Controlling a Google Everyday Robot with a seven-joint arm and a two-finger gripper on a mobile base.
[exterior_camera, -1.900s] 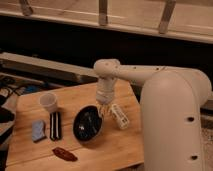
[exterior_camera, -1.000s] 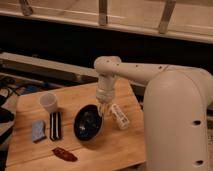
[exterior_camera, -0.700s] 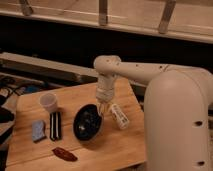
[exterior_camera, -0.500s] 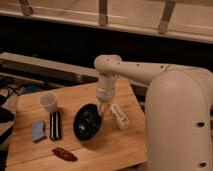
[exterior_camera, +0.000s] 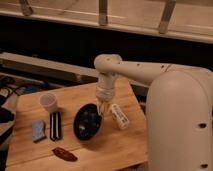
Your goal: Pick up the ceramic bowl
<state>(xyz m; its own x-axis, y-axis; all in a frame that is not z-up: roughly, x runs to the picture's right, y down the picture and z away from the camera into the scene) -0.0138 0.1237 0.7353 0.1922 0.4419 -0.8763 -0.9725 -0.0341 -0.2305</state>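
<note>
The ceramic bowl (exterior_camera: pixel 86 123) is black, glossy and round, and hangs from my gripper over the middle of the wooden table (exterior_camera: pixel 115 147). It looks tipped, with its right rim higher. My gripper (exterior_camera: pixel 103 107) hangs from the white arm and points down at the bowl's upper right rim, holding it. The small white paper cup (exterior_camera: pixel 48 101) stands to the left of the bowl, apart from it.
A white tube-shaped item (exterior_camera: pixel 119 116) lies just right of the gripper. A black flat item (exterior_camera: pixel 55 125) and a blue item (exterior_camera: pixel 38 130) lie at the left. A red-brown item (exterior_camera: pixel 64 154) lies near the front edge. My large white body (exterior_camera: pixel 180 130) fills the right side.
Almost nothing differs. The gripper has stayed at the bowl's right rim and the bowl still hangs from it.
</note>
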